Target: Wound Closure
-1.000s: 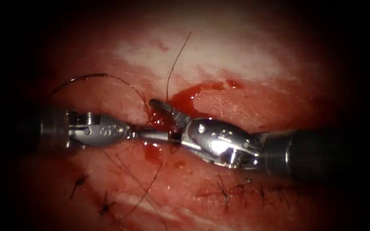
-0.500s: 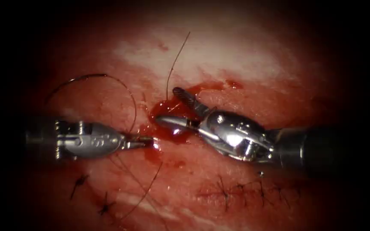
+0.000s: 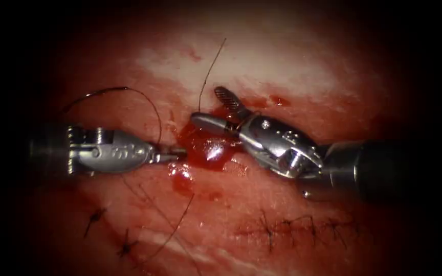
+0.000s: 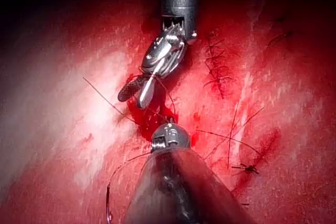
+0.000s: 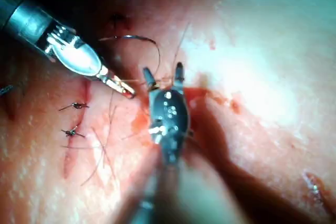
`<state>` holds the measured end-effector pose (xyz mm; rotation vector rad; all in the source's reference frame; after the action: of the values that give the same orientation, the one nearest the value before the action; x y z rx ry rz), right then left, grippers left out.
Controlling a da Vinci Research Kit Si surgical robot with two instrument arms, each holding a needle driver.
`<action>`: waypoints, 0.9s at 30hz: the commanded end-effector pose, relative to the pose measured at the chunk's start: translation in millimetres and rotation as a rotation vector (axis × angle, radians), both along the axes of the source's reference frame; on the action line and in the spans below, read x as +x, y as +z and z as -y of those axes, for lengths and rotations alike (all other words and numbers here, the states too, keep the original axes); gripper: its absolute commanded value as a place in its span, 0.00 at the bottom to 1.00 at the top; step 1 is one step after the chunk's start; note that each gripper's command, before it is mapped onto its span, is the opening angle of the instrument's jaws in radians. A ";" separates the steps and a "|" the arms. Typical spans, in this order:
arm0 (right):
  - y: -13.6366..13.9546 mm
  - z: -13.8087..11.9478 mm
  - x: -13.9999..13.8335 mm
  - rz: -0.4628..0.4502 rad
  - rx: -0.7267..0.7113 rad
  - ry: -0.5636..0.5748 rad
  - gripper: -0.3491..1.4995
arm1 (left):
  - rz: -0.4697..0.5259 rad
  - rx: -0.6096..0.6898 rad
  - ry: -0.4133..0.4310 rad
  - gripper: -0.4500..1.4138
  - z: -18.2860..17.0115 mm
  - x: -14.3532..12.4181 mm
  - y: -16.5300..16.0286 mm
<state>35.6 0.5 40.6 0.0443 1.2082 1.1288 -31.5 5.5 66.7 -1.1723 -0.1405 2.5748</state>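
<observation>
Two steel tools — right tool (image 3: 212,108) gaping, serrated; left tool (image 3: 176,152) pinching thread (image 3: 147,102).

Red, wet pork tissue (image 3: 282,66), cut (image 3: 208,148) pooled with red fluid. Thin dark thread (image 3: 129,92) loops left of cut; needle indiscernible.

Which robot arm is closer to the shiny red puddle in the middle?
The left: the left tool has shut jaws touching the red fluid pool's left edge. The right tool has open jaws just above it, holding nothing.
</observation>
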 end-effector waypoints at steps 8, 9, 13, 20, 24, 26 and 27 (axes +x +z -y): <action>1.1 -0.7 0.9 0.003 0.026 0.033 0.48 | 0.001 -0.006 0.000 0.00 -0.3 -0.8 0.0; 1.1 -0.8 1.1 0.002 0.024 0.037 0.48 | 0.003 -0.006 -0.002 0.00 -0.4 -0.8 -0.1; 1.3 -1.2 1.9 0.002 0.023 0.043 0.48 | 0.004 -0.004 -0.006 0.00 -0.9 -0.8 -0.4; 1.0 -2.1 2.6 -0.036 0.000 0.072 0.47 | 0.014 -0.013 -0.018 0.00 -1.8 -0.7 -1.3; 0.3 -2.6 2.5 -0.054 -0.009 0.088 0.46 | 0.015 -0.017 -0.022 0.00 -2.4 -0.6 -1.7; 0.0 -2.8 2.6 -0.061 -0.013 0.095 0.45 | 0.018 -0.015 -0.024 0.00 -2.7 -0.6 -1.9; -0.2 -2.9 2.6 -0.068 -0.010 0.100 0.45 | 0.018 -0.016 -0.028 0.00 -2.8 -0.5 -2.0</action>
<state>37.4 3.9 40.1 0.0102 1.2883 1.2186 -31.5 8.7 64.0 -1.1963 -0.1038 2.5448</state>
